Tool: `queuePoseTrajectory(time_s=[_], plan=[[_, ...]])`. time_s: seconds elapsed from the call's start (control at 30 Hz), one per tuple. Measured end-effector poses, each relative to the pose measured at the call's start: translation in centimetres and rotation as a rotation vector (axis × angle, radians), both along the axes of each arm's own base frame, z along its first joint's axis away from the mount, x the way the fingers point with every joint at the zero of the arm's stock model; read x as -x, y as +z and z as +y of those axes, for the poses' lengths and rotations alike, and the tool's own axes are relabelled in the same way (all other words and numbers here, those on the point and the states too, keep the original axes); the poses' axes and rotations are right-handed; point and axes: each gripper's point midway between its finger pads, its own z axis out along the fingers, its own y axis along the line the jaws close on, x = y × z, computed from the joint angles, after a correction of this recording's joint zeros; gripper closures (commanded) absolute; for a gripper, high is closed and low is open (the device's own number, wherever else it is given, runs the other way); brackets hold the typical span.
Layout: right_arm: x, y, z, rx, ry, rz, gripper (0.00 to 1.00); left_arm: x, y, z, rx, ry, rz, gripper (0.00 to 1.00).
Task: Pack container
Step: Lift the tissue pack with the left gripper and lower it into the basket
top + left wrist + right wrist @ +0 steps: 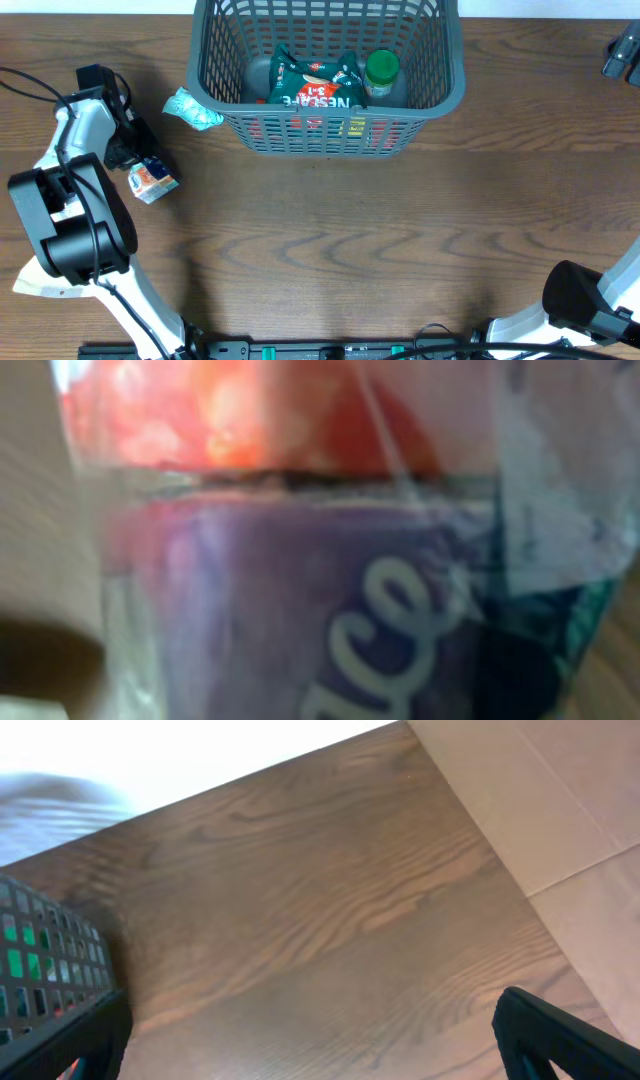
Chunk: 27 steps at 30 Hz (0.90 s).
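From overhead, the left gripper [141, 158] sits low over the left side of a dark wood table [350, 240]. It points down at a small packet [153, 181] printed in orange, white and blue. The dark fingertips are at the packet's upper edge, but whether they clamp it cannot be told from this view. The left wrist camera does not settle it either. That view is filled by a very blurred close-up of the small packet [330, 590], with clear wrap over red, purple and pale lettering, and no fingers can be made out.

In the right wrist view, the right gripper [305, 1015] has its two dark fingers [560, 1040] set wide apart at the bottom corners. Only bare table shows between them, so the jaws are spread and hold nothing. A corner of the container [50, 970] shows at the lower left of that view.

From overhead, the container [452, 80] is a large dark grey lattice basket standing at the far edge of the table, centre top, well apart from the small packet. Inside it lie a green sachet [318, 86] and, just to its right, a green-capped bottle [381, 70]. A teal packet [192, 108] lies on the table, touching the container's near-left corner.
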Motion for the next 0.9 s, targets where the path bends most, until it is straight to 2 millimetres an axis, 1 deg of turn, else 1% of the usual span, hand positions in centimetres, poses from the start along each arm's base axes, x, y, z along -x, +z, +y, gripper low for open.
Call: queuePoseTrajectory(time_s=[0.07,0.1,0.13,0.17,0.2,0.27,0.33,0.37,0.43,0.5,0.53,0.57,0.6,0.63,0.67,0.7,0.77,0.8,0.83,0.9], plan=[[0.0,-0.1,-0.3,-0.001,-0.007,0.003,0.01,0.6,1.2,-0.6,0.020,-0.004,0.002,0.94],[0.0,-0.2,-0.5,-0.002,-0.011,0.006,0.01,0.8,2.3,-0.8,0.025,-0.005,-0.007,0.94],[-0.1,-0.4,-0.6,-0.005,-0.014,0.011,0.01,0.8,3.5,-0.9,0.024,-0.009,-0.024,0.94],[-0.2,-0.8,-0.8,-0.008,-0.017,0.019,0.01,0.9,5.3,-1.0,0.020,-0.014,-0.049,0.94],[-0.4,-1.1,-0.9,-0.012,-0.018,0.027,0.01,0.8,7.4,-1.1,0.014,-0.022,-0.081,0.95],[-0.9,-1.9,-1.1,-0.026,-0.016,0.046,0.01,0.4,12.4,-1.2,-0.006,-0.053,-0.172,0.95],[-1.5,-2.9,-1.3,-0.043,-0.012,0.067,0.01,0.2,18.2,-1.6,-0.037,-0.110,-0.287,0.95],[-1.9,-3.6,-1.6,-0.052,-0.012,0.082,0.01,0.4,21.2,-2.0,-0.060,-0.150,-0.340,0.94],[-2.5,-4.7,-1.9,-0.065,-0.012,0.106,0.01,1.3,26.1,-3.3,-0.104,-0.244,-0.426,0.95],[-3.1,-5.7,-2.1,-0.078,-0.012,0.129,0.01,2.2,30.0,-5.3,-0.158,-0.388,-0.498,0.94],[-3.3,-6.2,-2.2,-0.084,-0.011,0.139,0.01,2.5,31.3,-6.3,-0.182,-0.458,-0.525,0.94],[-3.6,-6.6,-2.3,-0.090,-0.010,0.148,0.01,2.6,32.7,-7.9,-0.213,-0.561,-0.557,0.94],[-3.6,-6.9,-2.3,-0.093,-0.010,0.153,0.01,2.6,33.5,-9.0,-0.239,-0.641,-0.581,0.94],[-3.8,-7.1,-2.3,-0.098,-0.008,0.159,0.01,2.5,34.3,-10.6,-0.273,-0.754,-0.606,0.94],[-3.8,-7.3,-2.3,-0.103,-0.006,0.163,0.01,2.2,34.8,-11.8,-0.303,-0.839,-0.629,0.94],[-3.9,-7.4,-2.2,-0.108,-0.003,0.163,0.01,1.8,35.4,-13.7,-0.348,-0.975,-0.659,0.94],[-4.0,-7.4,-2.1,-0.113,0.002,0.161,0.01,0.8,36.3,-16.8,-0.434,-1.182,-0.717,0.94],[-4.0,-7.4,-2.0,-0.116,0.004,0.160,0.01,0.4,36.9,-18.0,-0.474,-1.257,-0.748,0.94],[-4.0,-7.4,-2.0,-0.117,0.005,0.160,0.01,0.0,37.5,-19.6,-0.517,-1.344,-0.787,0.94],[-3.9,-7.5,-1.8,-0.125,0.010,0.165,0.01,-0.9,39.3,-22.6,-0.620,-1.483,-0.886,0.94]])
